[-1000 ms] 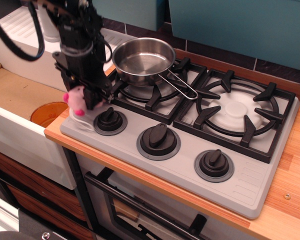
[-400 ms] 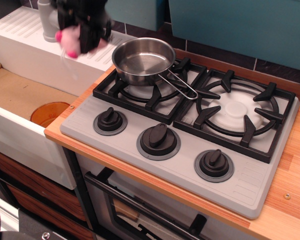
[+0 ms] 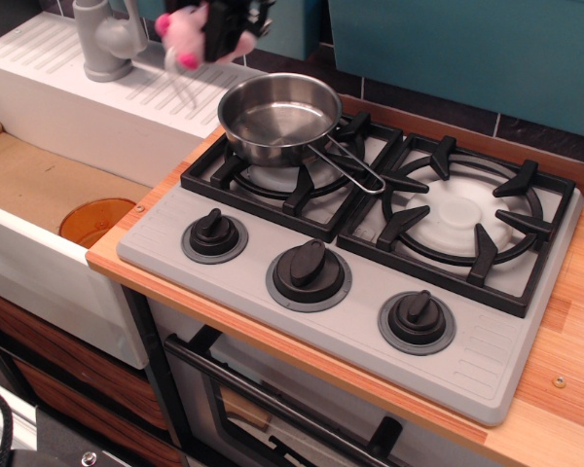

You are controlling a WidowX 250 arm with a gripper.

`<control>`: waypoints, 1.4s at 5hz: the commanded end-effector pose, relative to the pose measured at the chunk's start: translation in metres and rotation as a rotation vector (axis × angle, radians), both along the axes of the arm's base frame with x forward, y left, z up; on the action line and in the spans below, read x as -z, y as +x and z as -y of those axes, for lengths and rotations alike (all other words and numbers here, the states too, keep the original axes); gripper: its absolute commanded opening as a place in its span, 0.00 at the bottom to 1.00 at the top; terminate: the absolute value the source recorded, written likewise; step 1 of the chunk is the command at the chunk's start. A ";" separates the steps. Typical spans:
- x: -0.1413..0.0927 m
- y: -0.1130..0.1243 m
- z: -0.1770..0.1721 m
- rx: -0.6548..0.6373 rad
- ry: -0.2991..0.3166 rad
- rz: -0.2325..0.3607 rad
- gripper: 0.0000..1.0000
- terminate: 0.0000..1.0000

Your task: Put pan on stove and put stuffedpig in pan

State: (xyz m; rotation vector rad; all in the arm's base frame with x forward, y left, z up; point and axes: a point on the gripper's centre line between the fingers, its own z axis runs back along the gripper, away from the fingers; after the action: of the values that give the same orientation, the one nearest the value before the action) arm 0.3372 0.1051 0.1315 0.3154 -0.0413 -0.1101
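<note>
The shiny steel pan (image 3: 278, 117) sits on the left burner grate of the grey stove (image 3: 224, 282), its wire handle (image 3: 350, 167) pointing to the front right. The pan is empty. My gripper (image 3: 214, 27) is at the top edge of the frame, above and left of the pan, shut on the pink stuffedpig (image 3: 187, 31). The pig's white string (image 3: 178, 83) dangles below it. Most of the arm is out of view.
A white sink (image 3: 39, 185) with a grey faucet (image 3: 102, 44) and an orange drain disc (image 3: 92, 219) lies to the left. The right burner (image 3: 462, 214) is bare. Three black knobs (image 3: 309, 272) line the stove front. A wooden counter (image 3: 565, 389) surrounds the stove.
My gripper has lifted the pig from the stove's front left corner, moved it up and to the right, and now holds it near the pan's far left rim.
</note>
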 end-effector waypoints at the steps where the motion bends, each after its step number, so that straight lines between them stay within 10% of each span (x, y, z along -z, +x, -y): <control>1: -0.012 0.020 0.018 -0.006 0.005 0.060 0.00 0.00; 2: -0.009 0.027 0.020 0.030 -0.009 0.072 1.00 0.00; 6: -0.012 0.032 0.024 0.033 -0.023 0.066 1.00 0.00; 7: -0.018 0.034 0.030 0.033 -0.141 0.032 1.00 0.00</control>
State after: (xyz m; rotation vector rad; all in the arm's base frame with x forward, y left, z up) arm 0.3636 0.0730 0.1329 0.1507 -0.0299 -0.1411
